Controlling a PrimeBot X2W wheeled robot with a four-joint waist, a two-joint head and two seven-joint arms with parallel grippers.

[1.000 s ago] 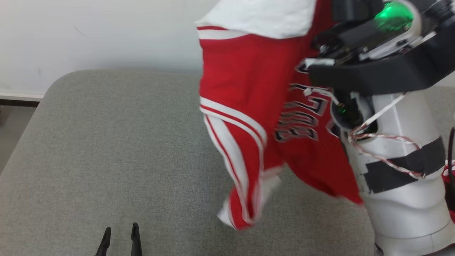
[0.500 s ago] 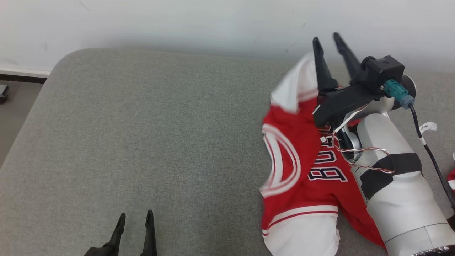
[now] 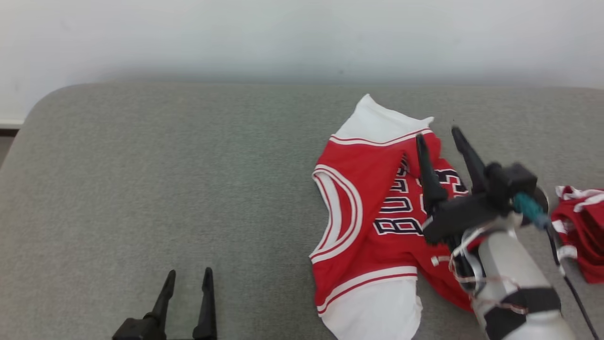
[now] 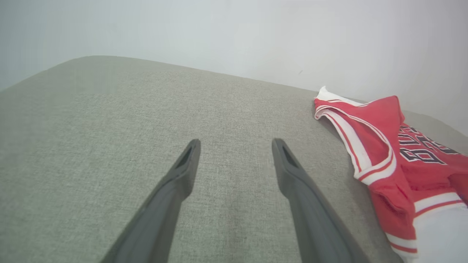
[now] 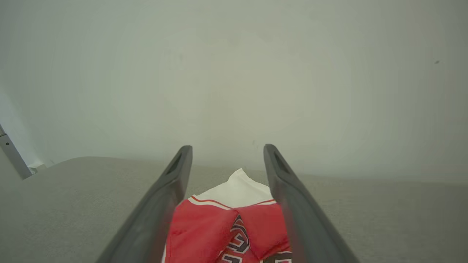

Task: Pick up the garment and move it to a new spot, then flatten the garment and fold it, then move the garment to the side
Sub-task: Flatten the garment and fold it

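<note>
The garment [image 3: 373, 222] is a red basketball jersey with white trim and dark lettering, lying crumpled on the grey cushioned surface [image 3: 188, 189] right of centre. It also lies at the right edge of the left wrist view [image 4: 395, 160] and between the fingers in the right wrist view [image 5: 234, 223]. My right gripper [image 3: 440, 133] hovers open above the jersey, nothing between its fingers. My left gripper [image 3: 188, 275] stands open near the front edge, well left of the garment, empty.
More red and white cloth [image 3: 583, 231] is piled at the right edge. A pale wall [image 3: 283, 38] runs behind the cushion. The cushion's rounded left corner [image 3: 33, 108] drops away at the far left.
The right gripper, which held the jersey hanging in the air, lowered it, opened and let it go; the garment now lies on the cushion. The head camera shifted as well.
</note>
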